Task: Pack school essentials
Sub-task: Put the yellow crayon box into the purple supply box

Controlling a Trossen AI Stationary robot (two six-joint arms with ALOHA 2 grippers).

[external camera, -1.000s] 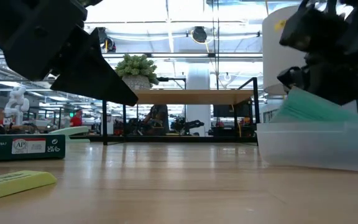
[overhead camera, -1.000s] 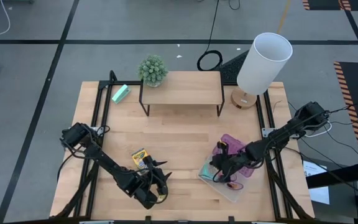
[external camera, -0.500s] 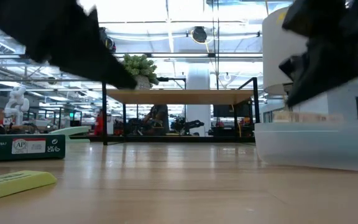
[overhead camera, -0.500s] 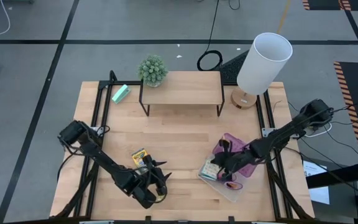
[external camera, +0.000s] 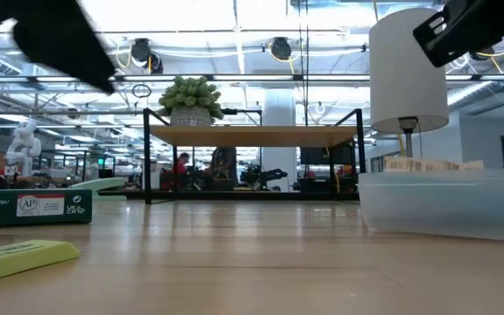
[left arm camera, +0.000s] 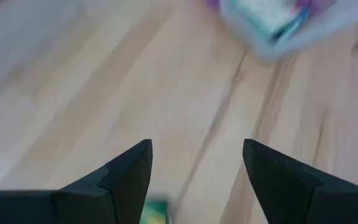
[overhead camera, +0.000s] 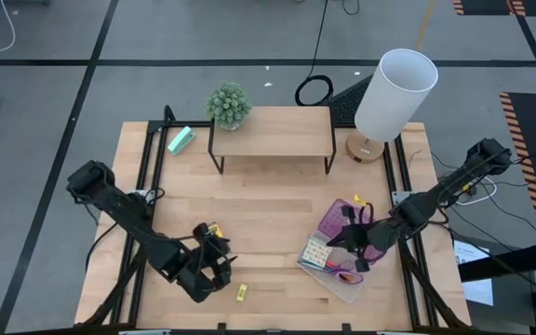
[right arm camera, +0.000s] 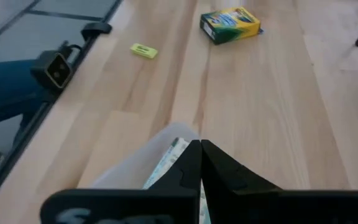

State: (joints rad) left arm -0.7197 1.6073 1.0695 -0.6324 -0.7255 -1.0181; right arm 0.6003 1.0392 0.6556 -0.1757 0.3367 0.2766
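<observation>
Fingers: left gripper (left arm camera: 194, 165) spread, empty, lower left above crayon box (right arm camera: 230, 25), likely next pick | right gripper (right arm camera: 200, 158) clenched, empty, over clear box (overhead camera: 347, 277)

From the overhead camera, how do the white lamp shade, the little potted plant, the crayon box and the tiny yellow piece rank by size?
Largest to smallest, as seen from above:
1. white lamp shade
2. potted plant
3. crayon box, partly hidden by the left arm
4. tiny yellow piece
</observation>
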